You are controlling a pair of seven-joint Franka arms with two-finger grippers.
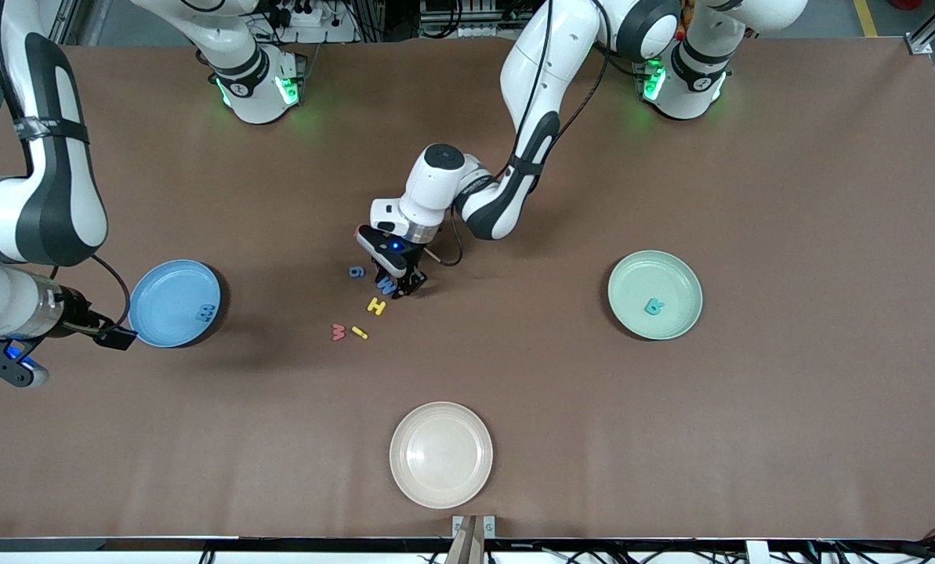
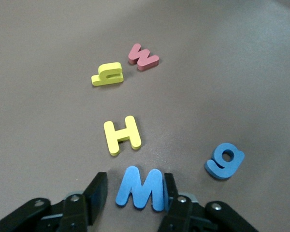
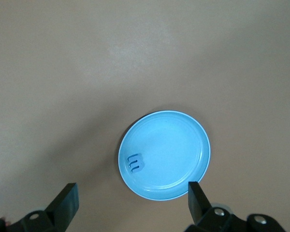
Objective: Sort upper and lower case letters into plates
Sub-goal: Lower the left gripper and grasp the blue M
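Your left hand [image 1: 395, 283] is down at the bench [image 1: 788, 407] in the middle, its fingers [image 2: 97, 189] set narrowly around the blue M [image 2: 141, 187]. One finger is close against one side of the letter, the other a little clear of it, so the M looks bracketed, and you cannot tell if it is actually gripped. The M lies flat on the bench.

Around it, taking the M as the dial centre in the front view: the blue g [image 1: 356, 272] sits near at about 10 o'clock, the yellow H [image 1: 376, 305] just beside it at about 7 o'clock, and past the H in the same direction lie a small yellow letter [image 1: 360, 333] and the red w [image 1: 339, 331], close together.

Your right hand [image 1: 9, 368] hangs in the air at the right arm's end, off the edge of the light blue plate [image 1: 171, 291] at about 8 o'clock, fingers [image 3: 66, 203] spread wide and empty. That plate holds one blue letter [image 1: 205, 315] near its rim. The mint green plate [image 1: 655, 274], toward the left arm's end, holds one teal letter [image 1: 654, 306]. A cream plate [image 1: 441, 455] sits nearest the front camera.
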